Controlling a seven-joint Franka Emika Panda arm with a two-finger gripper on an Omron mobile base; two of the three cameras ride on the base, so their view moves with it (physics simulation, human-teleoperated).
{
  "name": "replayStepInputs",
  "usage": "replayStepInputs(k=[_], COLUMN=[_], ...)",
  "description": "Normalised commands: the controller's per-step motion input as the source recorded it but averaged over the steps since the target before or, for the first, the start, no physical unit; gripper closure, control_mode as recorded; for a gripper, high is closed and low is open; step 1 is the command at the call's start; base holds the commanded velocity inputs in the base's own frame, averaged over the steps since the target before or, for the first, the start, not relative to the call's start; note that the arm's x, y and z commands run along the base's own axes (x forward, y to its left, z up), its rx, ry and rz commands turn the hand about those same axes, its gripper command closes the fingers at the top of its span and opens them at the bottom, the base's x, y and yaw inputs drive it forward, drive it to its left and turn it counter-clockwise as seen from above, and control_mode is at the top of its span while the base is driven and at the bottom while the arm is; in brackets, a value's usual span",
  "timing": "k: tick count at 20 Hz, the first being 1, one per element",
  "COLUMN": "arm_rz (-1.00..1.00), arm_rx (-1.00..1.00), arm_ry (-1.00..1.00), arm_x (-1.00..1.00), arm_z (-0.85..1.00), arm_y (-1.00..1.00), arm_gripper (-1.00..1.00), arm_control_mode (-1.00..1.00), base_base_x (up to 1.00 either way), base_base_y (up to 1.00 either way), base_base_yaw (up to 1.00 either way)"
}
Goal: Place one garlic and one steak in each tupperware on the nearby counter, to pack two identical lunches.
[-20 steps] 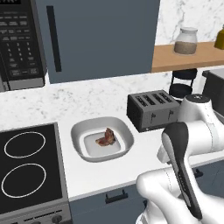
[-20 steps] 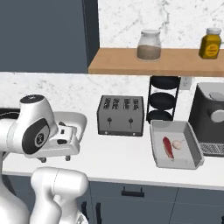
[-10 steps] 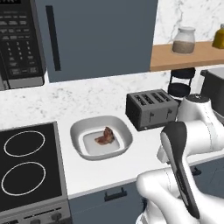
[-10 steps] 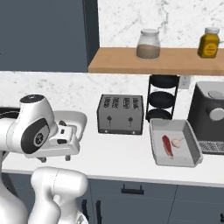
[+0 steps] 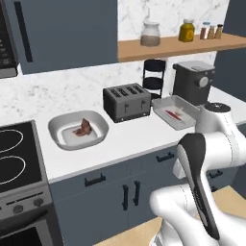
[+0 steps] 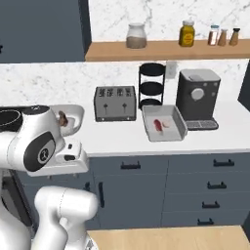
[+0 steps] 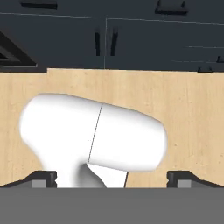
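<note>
The white tupperware (image 5: 99,126) sits on the counter left of the toaster and holds a lumpy reddish-brown steak (image 5: 83,129). In the right base view the arm partly hides this tupperware (image 6: 75,115). The grey tupperware (image 6: 179,128) stands in front of the coffee machine. A flat red steak (image 6: 157,125) and a small pale garlic (image 6: 167,124) lie side by side in it. From the left base view the same grey tupperware (image 5: 189,116) shows the red steak (image 5: 173,114). My gripper (image 7: 112,179) is open, holds nothing and points down at the wooden floor, well below the counter.
A black toaster (image 5: 127,102) stands between the two containers, with a black tiered rack (image 6: 151,85) behind it. A coffee machine (image 6: 197,95) is at the right and a stove (image 5: 12,156) at the left. Jars line the wooden shelf (image 6: 161,48). Dark cabinet fronts (image 7: 105,41) face the arm.
The whole picture has shifted: the base has backed away from the counter, so cabinet fronts and floor now show. The things on the counter have stayed put, and the gripper stays open.
</note>
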Motion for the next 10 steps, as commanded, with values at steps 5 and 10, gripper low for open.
replayStepInputs(k=[5, 10], arm_rz=[0.00, 0.00], arm_rx=[0.00, 0.00], arm_ry=[0.00, 0.00], arm_x=[0.00, 0.00], arm_z=[0.00, 0.00], arm_y=[0.00, 0.00], arm_gripper=[-1.00, -1.00], arm_control_mode=[1.00, 1.00], base_base_x=[-0.61, -0.34], base_base_y=[-0.53, -0.82], base_base_yaw=[-0.40, -0.41])
